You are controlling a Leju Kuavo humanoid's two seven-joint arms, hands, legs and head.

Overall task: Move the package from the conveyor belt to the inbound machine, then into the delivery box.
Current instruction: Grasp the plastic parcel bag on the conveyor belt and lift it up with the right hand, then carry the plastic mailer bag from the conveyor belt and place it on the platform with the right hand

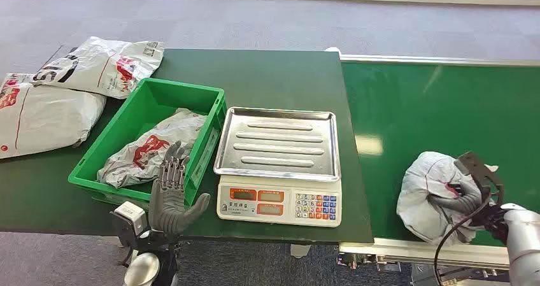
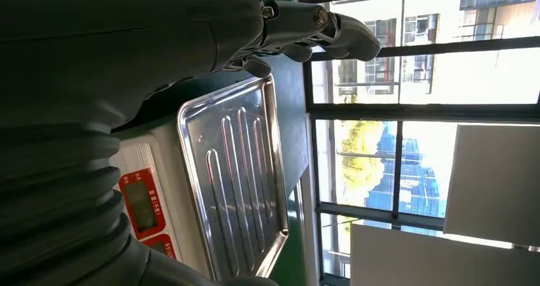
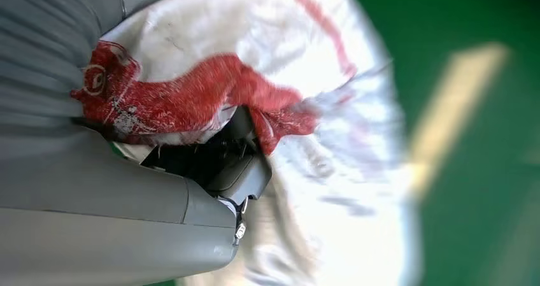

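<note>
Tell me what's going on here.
The right hand has its fingers dug into a white package lying on the green conveyor belt. The left hand is raised, open, beside the scale, whose tray is bare. The green box already holds one package.

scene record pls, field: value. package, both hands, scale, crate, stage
package: white bag on the green conveyor belt
right hand: grips the package
left hand: fingers apart, holding nothing, near the crate's front edge
scale: steel tray bare
crate: green one white bag inside
spare bags: two on table left of the crate
stage: pickup from belt, weighing not yet done
</note>
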